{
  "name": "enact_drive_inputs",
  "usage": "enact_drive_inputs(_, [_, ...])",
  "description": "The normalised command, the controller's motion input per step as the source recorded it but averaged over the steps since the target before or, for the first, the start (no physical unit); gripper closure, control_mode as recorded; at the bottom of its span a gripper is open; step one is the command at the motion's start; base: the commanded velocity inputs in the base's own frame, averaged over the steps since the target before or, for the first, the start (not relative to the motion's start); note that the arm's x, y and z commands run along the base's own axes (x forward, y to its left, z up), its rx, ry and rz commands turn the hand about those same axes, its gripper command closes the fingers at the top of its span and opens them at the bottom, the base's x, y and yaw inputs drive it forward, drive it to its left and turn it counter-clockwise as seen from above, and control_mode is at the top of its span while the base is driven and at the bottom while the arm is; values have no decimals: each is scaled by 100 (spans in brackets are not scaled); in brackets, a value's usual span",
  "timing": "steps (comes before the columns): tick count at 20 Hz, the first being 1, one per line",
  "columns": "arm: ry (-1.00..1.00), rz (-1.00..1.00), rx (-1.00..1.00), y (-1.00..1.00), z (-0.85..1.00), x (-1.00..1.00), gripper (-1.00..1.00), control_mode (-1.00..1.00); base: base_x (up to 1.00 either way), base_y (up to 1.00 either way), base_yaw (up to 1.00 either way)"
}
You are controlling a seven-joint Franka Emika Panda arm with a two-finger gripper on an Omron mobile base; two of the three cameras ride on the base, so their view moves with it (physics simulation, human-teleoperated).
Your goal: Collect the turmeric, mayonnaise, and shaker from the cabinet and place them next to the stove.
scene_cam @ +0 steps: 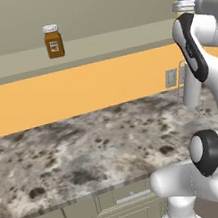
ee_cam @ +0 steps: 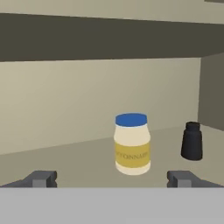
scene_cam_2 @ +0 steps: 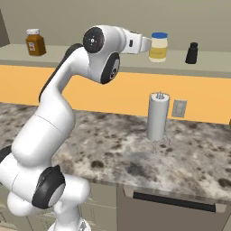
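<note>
Hand view has the gripper spread wide, its 2 fingertips standing well apart and holding nothing, pointed at the mayonnaise upright on the cabinet shelf just ahead. The shaker stands near it, towards the side wall. From the left base view, the turmeric sits alone, well apart along the same shelf.
</note>
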Motion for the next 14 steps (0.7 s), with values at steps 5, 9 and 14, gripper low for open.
enact_drive_inputs(5, [-1, 0, 0, -27, 0, 29, -100, -100, 0, 0, 0])
enact_drive_inputs(9, [0, 1, 0, -33, 0, 33, -100, -100, 0, 0, 0])
enact_drive_inputs(14, [0, 2, 0, -27, 0, 37, -100, -100, 0, 0, 0])
